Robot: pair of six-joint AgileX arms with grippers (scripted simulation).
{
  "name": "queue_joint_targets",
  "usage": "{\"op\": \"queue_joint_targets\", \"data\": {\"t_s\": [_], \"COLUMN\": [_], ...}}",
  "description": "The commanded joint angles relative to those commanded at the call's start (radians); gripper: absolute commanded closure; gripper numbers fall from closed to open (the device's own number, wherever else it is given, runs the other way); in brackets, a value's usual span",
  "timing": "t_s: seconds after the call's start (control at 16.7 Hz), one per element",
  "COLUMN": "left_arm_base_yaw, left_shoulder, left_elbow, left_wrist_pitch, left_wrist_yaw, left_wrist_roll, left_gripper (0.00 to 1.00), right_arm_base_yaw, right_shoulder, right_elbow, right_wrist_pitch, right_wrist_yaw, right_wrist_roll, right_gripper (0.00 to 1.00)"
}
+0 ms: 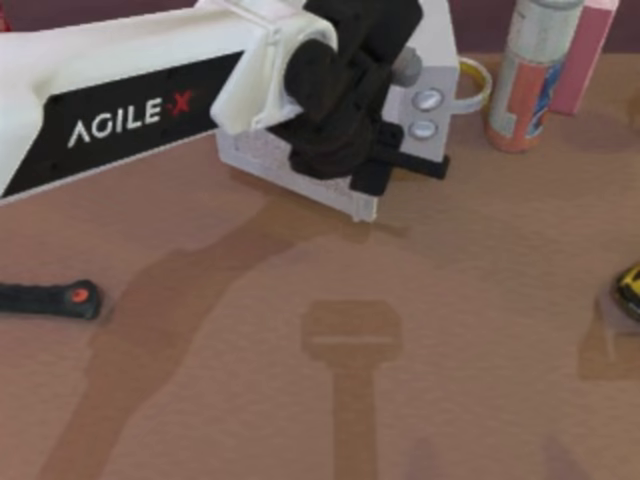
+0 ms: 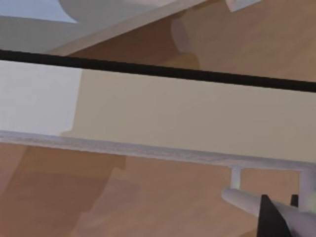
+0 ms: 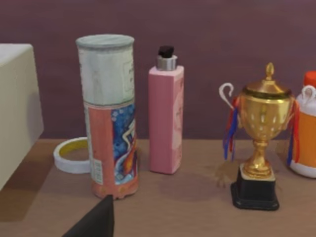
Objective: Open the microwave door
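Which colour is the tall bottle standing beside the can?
Pink bottle, with a silver-and-black top; clearest in the right wrist view.

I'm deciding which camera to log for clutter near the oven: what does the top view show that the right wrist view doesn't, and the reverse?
Only the top view shows the left gripper at the microwave door beside the two silver knobs, a black-handled tool and a yellow object at the table's right edge.

Only the right wrist view shows the gold trophy and an orange-and-white bottle.

Both show the microwave, the tall can, the pink bottle and the tape roll.
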Motion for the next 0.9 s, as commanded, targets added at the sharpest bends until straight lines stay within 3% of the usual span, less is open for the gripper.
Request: {"op": "queue_joint_targets", "data": {"t_s": [0.36,0.9], "left_arm_base_yaw": [0.022,0.024], "left_shoulder": [-0.05,-0.053], "left_elbow": [-0.068,-0.073], "left_wrist_pitch": [0.03,0.031], "left_wrist_yaw": [0.03,0.032], "left_wrist_roll": [0.073,0.078], "left_gripper": [1.0,1.0], "right_arm_base_yaw": [0.0,0.0], "right_shoulder": [0.0,0.0], "right_elbow": [0.0,0.0], "right_wrist_pitch": [0.0,0.0], "right_wrist_yaw": [0.0,0.0], "right_wrist_roll": [0.0,0.0], "right_gripper": [0.0,0.0]}}
